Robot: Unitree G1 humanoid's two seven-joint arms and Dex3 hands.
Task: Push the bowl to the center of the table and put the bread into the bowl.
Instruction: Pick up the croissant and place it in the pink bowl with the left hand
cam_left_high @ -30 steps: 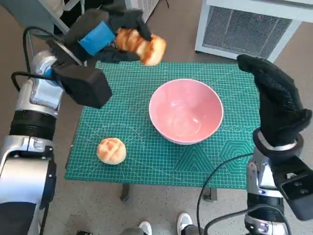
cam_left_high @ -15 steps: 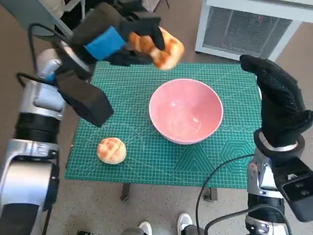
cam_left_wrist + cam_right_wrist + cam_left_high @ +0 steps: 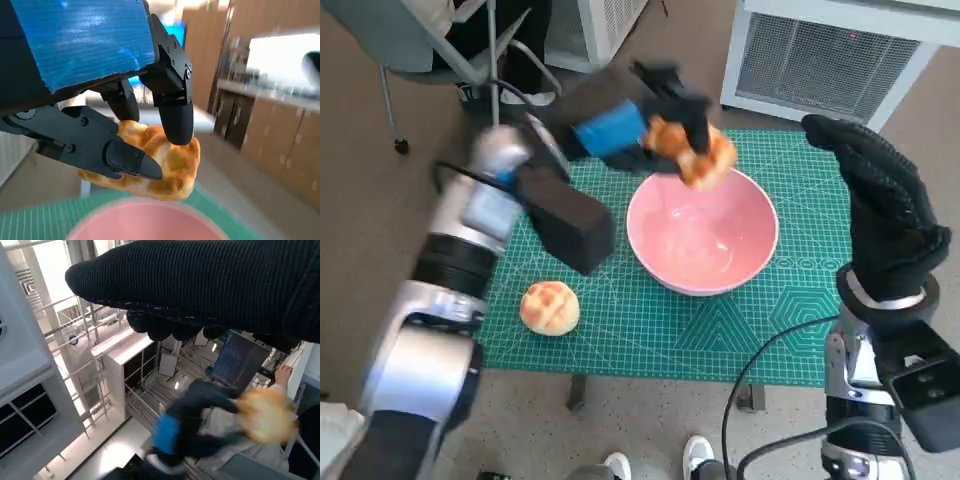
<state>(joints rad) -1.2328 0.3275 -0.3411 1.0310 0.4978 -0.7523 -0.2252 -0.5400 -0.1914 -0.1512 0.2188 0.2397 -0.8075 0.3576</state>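
My left hand (image 3: 620, 125) grips a golden bread roll (image 3: 692, 152) in the air, just over the far rim of the pink bowl (image 3: 702, 232). In the left wrist view the black fingers (image 3: 172, 107) clamp the bread roll (image 3: 155, 165) with the bowl's pink rim (image 3: 145, 225) right beneath. The bowl stands empty near the middle of the green mat (image 3: 650, 320). A second round bread (image 3: 549, 306) lies on the mat's near left. My gloved right hand (image 3: 885, 215) is raised at the table's right edge, holding nothing, its fingers loosely curled. The right wrist view shows the left hand (image 3: 167, 435) and the roll (image 3: 265, 415) blurred.
A white ventilated unit (image 3: 825, 55) stands behind the table on the right, and a chair's legs (image 3: 440, 70) at the far left. A person's shoes (image 3: 655, 460) show below the table's near edge. A black cable (image 3: 760, 360) hangs beside my right arm.
My left hand has carried the roll rightward and nearer, from beyond the mat's far left corner to above the bowl's far rim. The right hand has stayed in place.
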